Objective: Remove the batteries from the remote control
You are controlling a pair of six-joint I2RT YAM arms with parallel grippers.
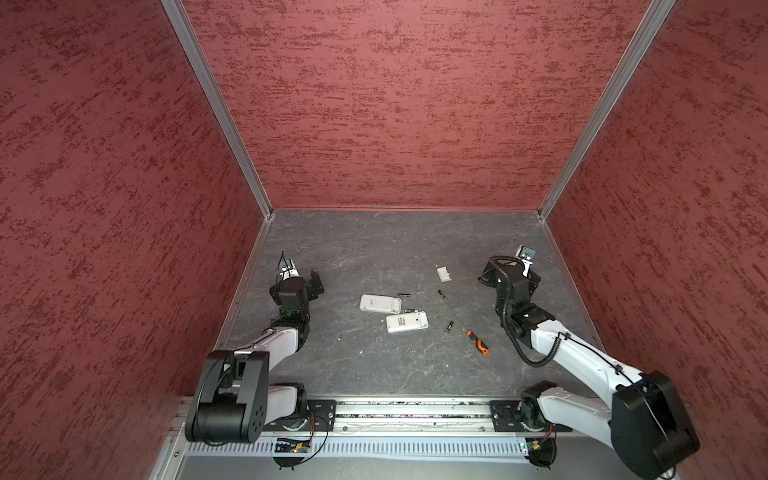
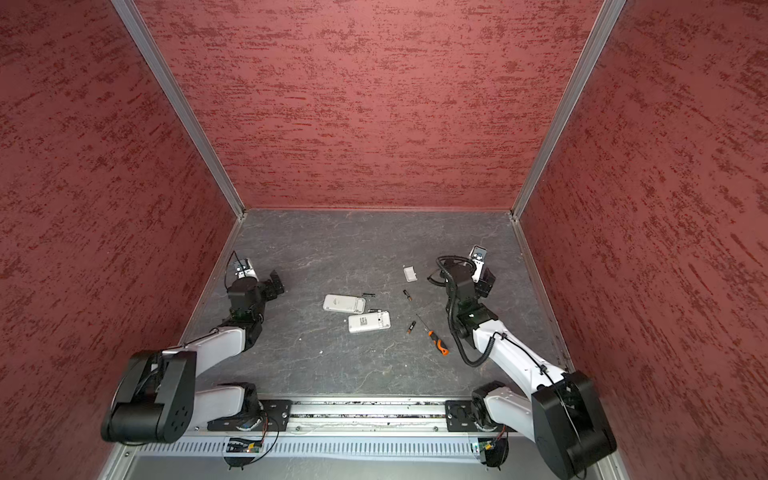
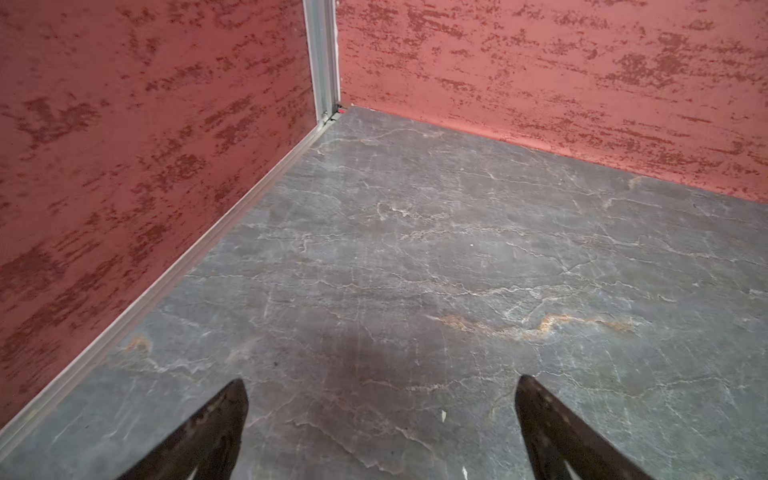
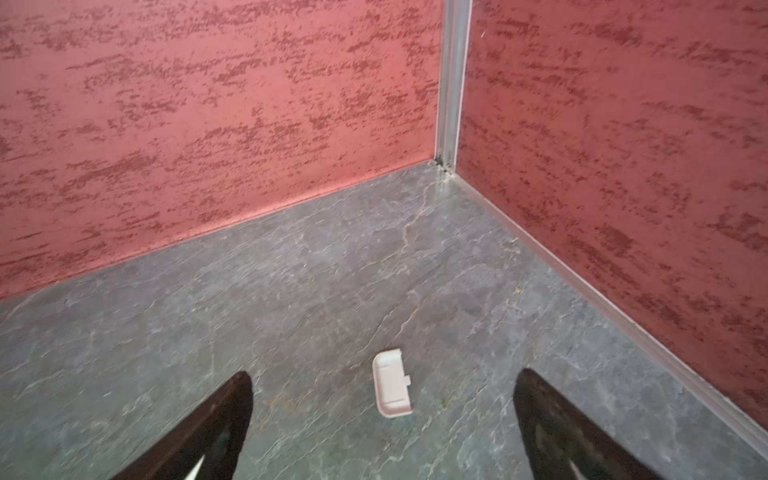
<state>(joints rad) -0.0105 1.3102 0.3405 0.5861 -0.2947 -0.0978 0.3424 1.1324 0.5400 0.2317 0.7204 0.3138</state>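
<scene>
Left tool [image 3: 381, 378] hangs wide open with nothing in it, over the desk [image 1: 374, 249]. Next come two white remotes [image 1: 380, 303], close together. I count four batteries [image 1: 442, 295] lying out on the desk: two just beside the remotes and two more to their right. There are two white covers [image 1: 444, 274] and one screwdriver [image 1: 478, 343]. Right tool [image 4: 384, 374] is gaping too, empty, with one cover lying ahead of it.

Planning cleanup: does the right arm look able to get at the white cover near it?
Probably yes: the right gripper is open, and the white cover lies flat on bare table just ahead of its fingers, nothing in the way.
</scene>
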